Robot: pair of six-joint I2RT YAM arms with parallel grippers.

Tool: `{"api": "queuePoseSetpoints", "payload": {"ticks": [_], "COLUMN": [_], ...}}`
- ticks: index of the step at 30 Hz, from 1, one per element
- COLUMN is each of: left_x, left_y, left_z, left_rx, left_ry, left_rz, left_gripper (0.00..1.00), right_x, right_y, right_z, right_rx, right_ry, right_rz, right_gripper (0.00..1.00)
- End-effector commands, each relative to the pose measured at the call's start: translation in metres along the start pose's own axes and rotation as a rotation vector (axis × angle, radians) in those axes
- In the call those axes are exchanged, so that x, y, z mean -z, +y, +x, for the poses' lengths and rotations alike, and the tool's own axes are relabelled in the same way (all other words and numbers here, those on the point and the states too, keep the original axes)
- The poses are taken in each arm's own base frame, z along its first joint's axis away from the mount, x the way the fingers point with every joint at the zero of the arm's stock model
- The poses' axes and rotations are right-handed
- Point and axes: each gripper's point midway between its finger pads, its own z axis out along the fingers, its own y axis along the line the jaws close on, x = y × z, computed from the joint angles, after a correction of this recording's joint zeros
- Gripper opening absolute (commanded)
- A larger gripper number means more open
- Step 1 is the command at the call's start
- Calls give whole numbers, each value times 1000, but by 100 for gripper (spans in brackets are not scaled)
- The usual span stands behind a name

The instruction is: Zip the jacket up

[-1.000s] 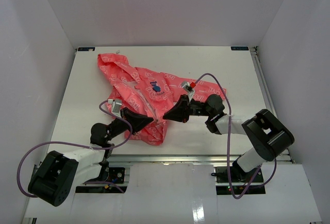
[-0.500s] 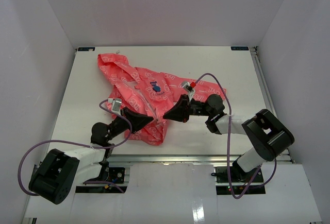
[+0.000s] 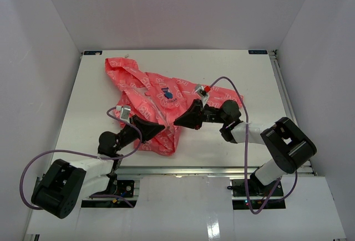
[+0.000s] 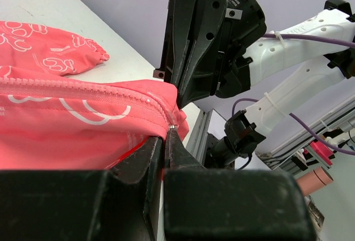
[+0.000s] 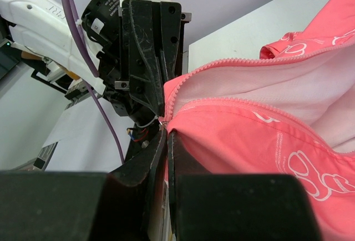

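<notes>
One white table [image 3: 249,75] is seen, with one coral-pink jacket [image 3: 138,86] spread on its left-centre part, the hood at the far left and the hem toward the near edge. Two hands are met at the hem. The left hand [image 3: 162,125] and the right hand [image 3: 178,123] are each pinched closed on jacket fabric at the lower end of the zip [image 4: 83,88]. One dark-blue logo [image 3: 168,94] is shown on the chest.

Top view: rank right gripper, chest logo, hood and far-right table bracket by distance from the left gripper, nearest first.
From the left gripper:
1. right gripper, just to its right, at the jacket opening.
2. chest logo, beyond it, mid-jacket.
3. hood, far-left end.
4. table bracket, far-right corner.
</notes>
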Motion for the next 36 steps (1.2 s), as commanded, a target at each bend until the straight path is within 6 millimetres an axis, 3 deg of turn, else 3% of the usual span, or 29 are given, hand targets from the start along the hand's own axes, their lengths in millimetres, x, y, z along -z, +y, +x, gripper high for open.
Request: {"api": "queuePoseSetpoints", "payload": {"ticks": [1, 6, 23, 36], "left_x": [10, 9, 14, 15], "left_y": [-76, -73, -101, -99], "left_z": [-53, -50, -61, -59], "left_rx": [-310, -318, -316, -296], "left_ry": [-245, -235, -255, -250], "left_rz": [300, 296, 383, 375], "left_gripper": [0, 0, 0, 0], "right_x": [0, 2, -6, -11], "right_y": [83, 88, 92, 102], "right_z": [-84, -83, -80, -86], "right_rx": [505, 501, 485, 528], "right_ry": [-312, -309, -293, -331], "right_rz": [-273, -283, -317, -330], "right_gripper": [8, 8, 8, 8]}}
